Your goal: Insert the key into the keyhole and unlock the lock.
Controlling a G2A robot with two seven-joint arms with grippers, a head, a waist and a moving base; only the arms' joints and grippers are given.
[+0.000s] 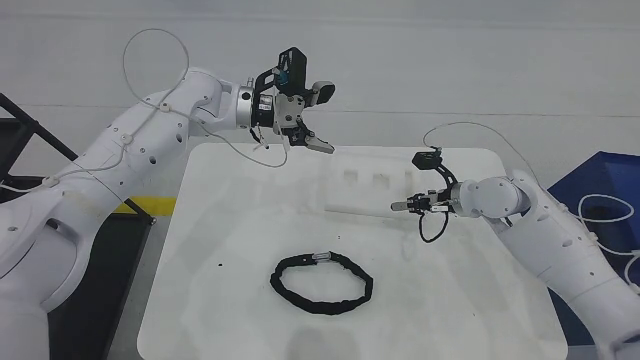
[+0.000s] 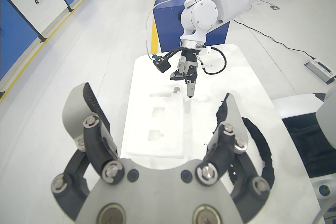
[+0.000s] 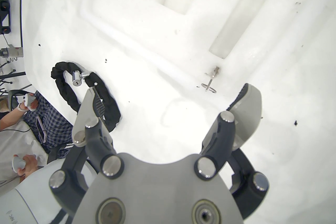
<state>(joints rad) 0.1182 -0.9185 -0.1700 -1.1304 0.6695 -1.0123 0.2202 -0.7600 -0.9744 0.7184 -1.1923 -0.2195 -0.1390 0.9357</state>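
A white-topped surface (image 1: 250,290) carried a flat white foam tray (image 2: 170,130) with three rectangular recesses cut into it. A black fabric-sleeved chain lock (image 1: 340,307), closed into a loop, lay nearer the robot. The lock's short silver cylinder (image 3: 77,78) sat at the joint of the loop, with its keyhole end facing the right wrist camera. The small metal key (image 3: 210,82), on a thin wire ring, rested on the foam by one corner of the longest recess. It lay well apart from the lock, and whether it stood upright or leaned could not be told. The right gripper (image 3: 168,93) hung low over the surface, just beside the key without touching it. Its fingers (image 3: 92,101) were spread wide and held nothing. In the left wrist view one of those fingers pointed down close to the key. The left gripper (image 2: 157,93) hung above the far edge of the surface (the side away from the robot), well apart from both the lock and the key. Its fingers were likewise spread wide and held nothing.
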